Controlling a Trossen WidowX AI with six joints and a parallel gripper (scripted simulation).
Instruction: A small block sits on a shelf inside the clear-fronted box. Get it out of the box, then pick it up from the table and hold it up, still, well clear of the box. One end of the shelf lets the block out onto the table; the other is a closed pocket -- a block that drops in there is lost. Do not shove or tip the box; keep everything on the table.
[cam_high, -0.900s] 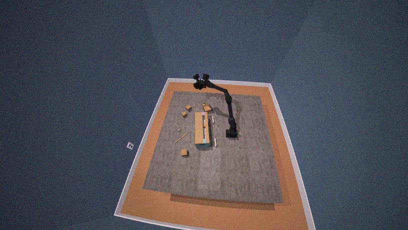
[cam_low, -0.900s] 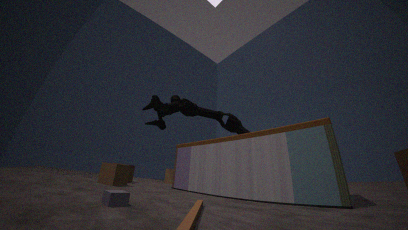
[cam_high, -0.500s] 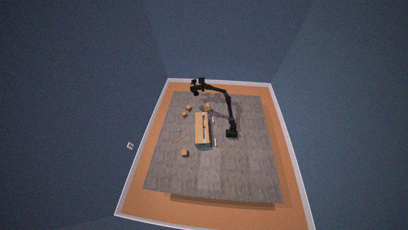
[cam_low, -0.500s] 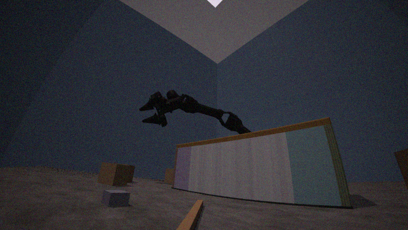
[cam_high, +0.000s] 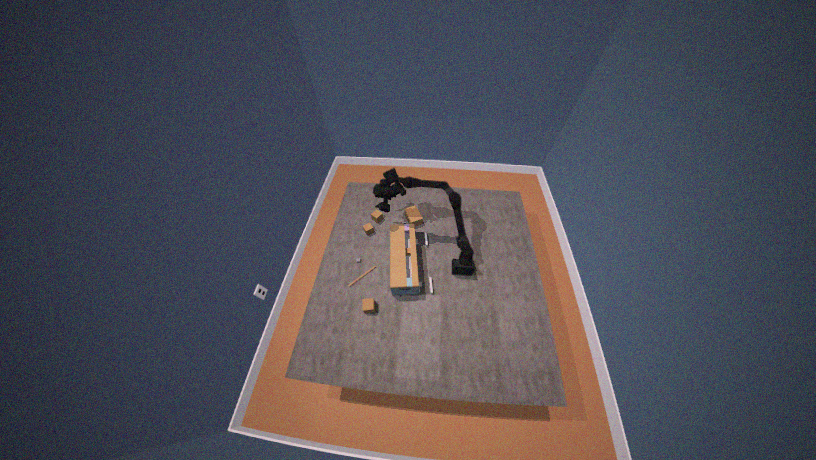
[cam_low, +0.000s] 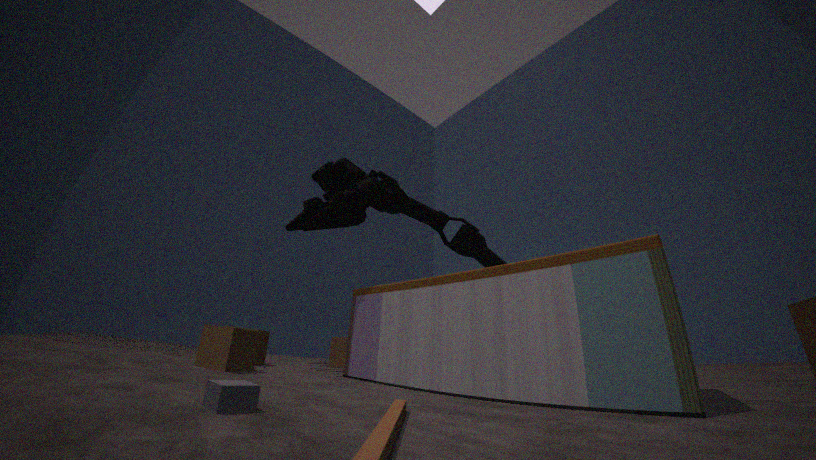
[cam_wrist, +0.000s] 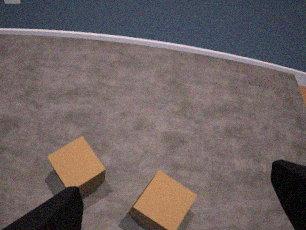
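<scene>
The long box (cam_high: 397, 257) (cam_low: 480, 337) stands upright on the table, with a wooden top. The exterior view shows its pale back panel, violet at one end and teal at the other. Its shelf and any block inside cannot be made out. A small grey block (cam_high: 358, 260) (cam_low: 231, 397) lies on the table behind the box, apart from it. My gripper (cam_high: 392, 198) (cam_low: 297, 217) (cam_wrist: 178, 186) is open and empty, raised above the table beyond the violet end of the box. The grey block is not in the wrist view.
Two orange cubes (cam_high: 377, 216) (cam_high: 368, 229) (cam_wrist: 77, 162) (cam_wrist: 164, 200) lie below the gripper. A larger orange block (cam_high: 413, 214) is near the violet end. Another cube (cam_high: 369, 305) and a wooden stick (cam_high: 362, 276) (cam_low: 384, 431) lie behind the box. White bars (cam_high: 426, 239) (cam_high: 431, 285) lie on the arm's side.
</scene>
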